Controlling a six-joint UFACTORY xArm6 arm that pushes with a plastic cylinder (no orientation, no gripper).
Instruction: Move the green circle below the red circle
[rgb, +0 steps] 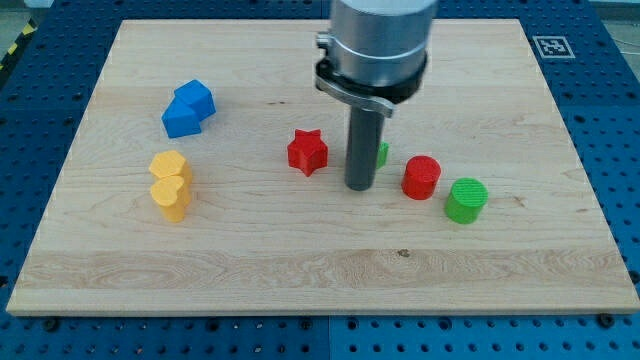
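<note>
Wooden board (300, 250); green circle (466, 200) just right of red circle (422, 177)

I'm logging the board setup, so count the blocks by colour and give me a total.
Red: 2, a red star and a red circle
Green: 2, a green circle and a green block mostly hidden behind my tip
Blue: 2, a blue cube and a blue triangle
Yellow: 2, a yellow hexagon and a yellow heart
Total: 8

**Even, bright light; sharp picture**

Soft overhead light falls evenly across the pale wooden board (300, 250), corner to corner. Blocks cast only short, faint shadows. The grey metal arm housing (380, 40) at the board's top edge shows mild sheen. No blur.
</note>
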